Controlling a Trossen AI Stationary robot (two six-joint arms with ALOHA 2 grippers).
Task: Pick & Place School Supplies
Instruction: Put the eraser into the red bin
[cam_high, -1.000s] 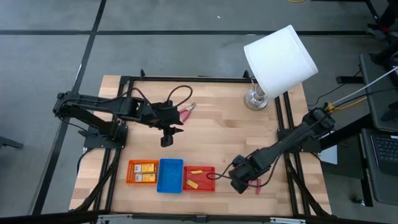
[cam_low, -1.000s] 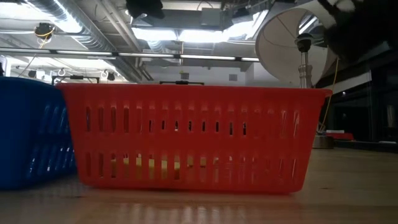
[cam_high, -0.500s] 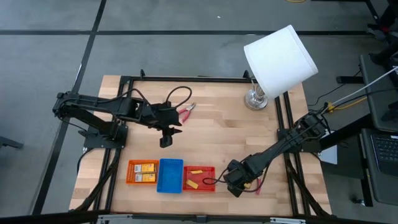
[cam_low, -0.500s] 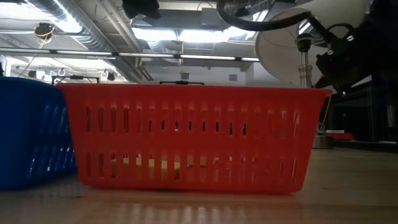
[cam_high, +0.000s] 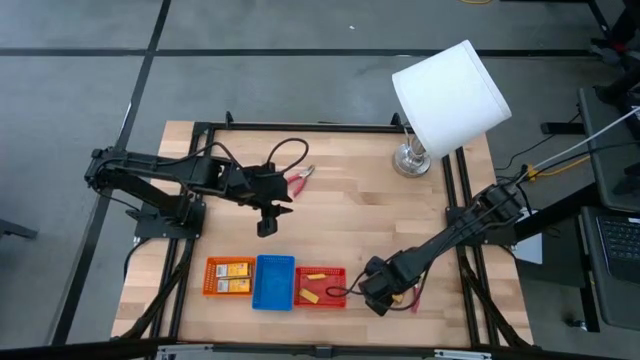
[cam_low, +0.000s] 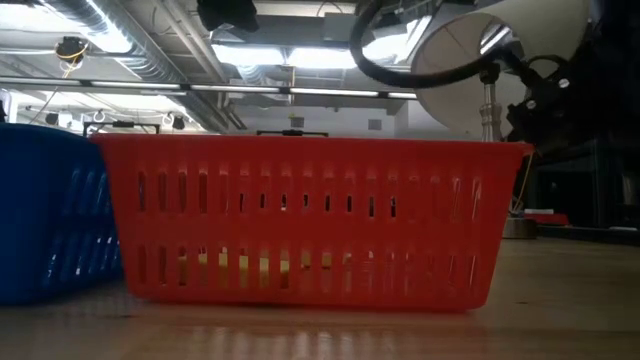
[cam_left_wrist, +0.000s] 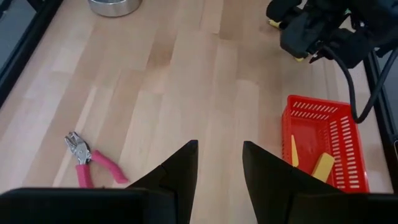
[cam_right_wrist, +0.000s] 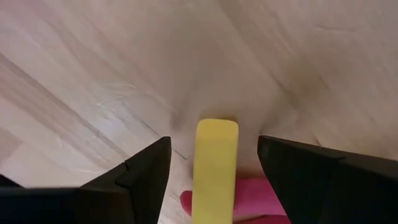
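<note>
**Right gripper lowered over a yellow block beside the red tray**

Much is hidden. In the low view the red tray (cam_low: 310, 222) fills most of the picture, and only faint yellow shapes are made out through its slots. In the high view the right gripper (cam_high: 378, 297) covers whatever lies under it; only pink handles (cam_high: 412, 297) and a bit of the yellow block are seen beside it on the table (cam_high: 350, 215). In the right wrist view a yellow block (cam_right_wrist: 215, 168) is seen between the two dark fingers (cam_right_wrist: 142, 177), which are spread wide, clear of it on both sides; nothing is gripped. Something pink (cam_right_wrist: 261, 200) lies beneath the block, cut off by the frame.

Compared with a second ago, the right gripper has been brought closer to the red tray's right end. The left arm has not been moved.

The left gripper (cam_high: 268, 224) is held over the middle of the table, its jaws partly open and empty. A pink-handled tool (cam_left_wrist: 84, 164) lies apart from it. Two yellow pieces (cam_high: 312, 284) lie in the red tray, and labelled packets (cam_high: 229, 277) in the orange tray (cam_high: 209, 277); the blue tray (cam_high: 274, 283) sits between them. Open wood is left between the trays and the lamp (cam_high: 445, 95).
</note>
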